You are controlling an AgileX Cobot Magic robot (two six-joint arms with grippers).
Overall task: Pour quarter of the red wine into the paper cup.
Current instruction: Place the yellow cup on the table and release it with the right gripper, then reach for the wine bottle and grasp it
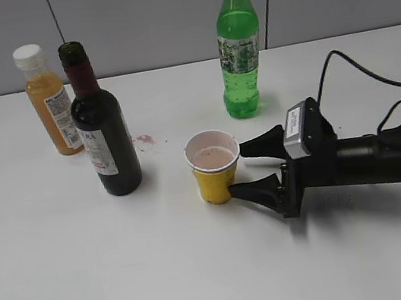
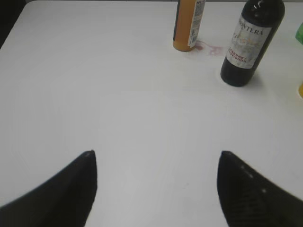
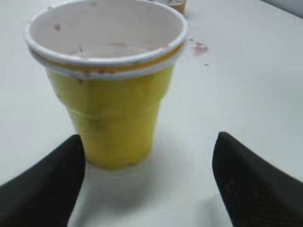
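Note:
The dark wine bottle (image 1: 103,135) with a white label stands upright and uncapped on the white table, left of centre; it also shows in the left wrist view (image 2: 250,40). The yellow paper cup (image 1: 214,166) with a white rim and pink-stained inside stands to its right, and fills the right wrist view (image 3: 109,80). My right gripper (image 1: 243,166) is open, low on the table, its fingertips just right of the cup, one on each side. My left gripper (image 2: 156,153) is open and empty over bare table, well short of the wine bottle; it is out of the exterior view.
An orange juice bottle (image 1: 49,100) with a white cap stands behind the wine bottle. A green soda bottle (image 1: 237,47) with a yellow cap stands at the back, right of centre. A small pink stain (image 1: 145,139) marks the table (image 1: 91,276). A grey wall runs behind.

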